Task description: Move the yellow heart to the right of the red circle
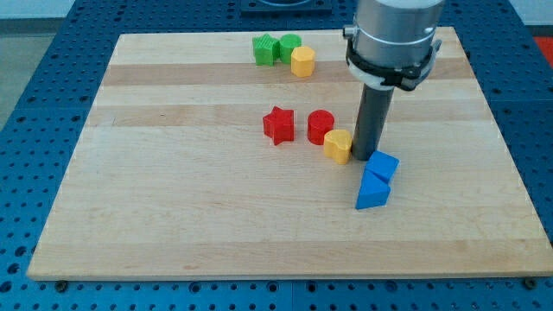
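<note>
The yellow heart (339, 145) lies just below and to the right of the red circle (320, 126), touching or almost touching it. My tip (369, 156) stands right beside the yellow heart, on its right, and just above the blue cube (382, 165). The rod rises from there to the arm's grey body at the view's top.
A red star (278, 124) lies left of the red circle. A blue triangle (373, 190) sits under the blue cube. Two green blocks (264, 49) (289, 46) and a yellow hexagon (302, 61) cluster at the top. The wooden board (173, 190) ends in blue perforated table all round.
</note>
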You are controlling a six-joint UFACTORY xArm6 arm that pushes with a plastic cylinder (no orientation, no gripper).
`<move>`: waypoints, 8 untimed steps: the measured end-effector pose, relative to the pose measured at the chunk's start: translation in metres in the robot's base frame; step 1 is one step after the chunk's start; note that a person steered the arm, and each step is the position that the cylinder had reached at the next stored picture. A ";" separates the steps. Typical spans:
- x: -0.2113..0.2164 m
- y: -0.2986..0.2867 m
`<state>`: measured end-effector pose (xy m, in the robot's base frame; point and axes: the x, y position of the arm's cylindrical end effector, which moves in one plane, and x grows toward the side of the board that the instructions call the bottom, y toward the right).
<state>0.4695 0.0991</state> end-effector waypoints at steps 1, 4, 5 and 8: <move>0.017 -0.005; 0.014 -0.045; 0.004 -0.018; -0.018 0.006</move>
<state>0.4515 0.1054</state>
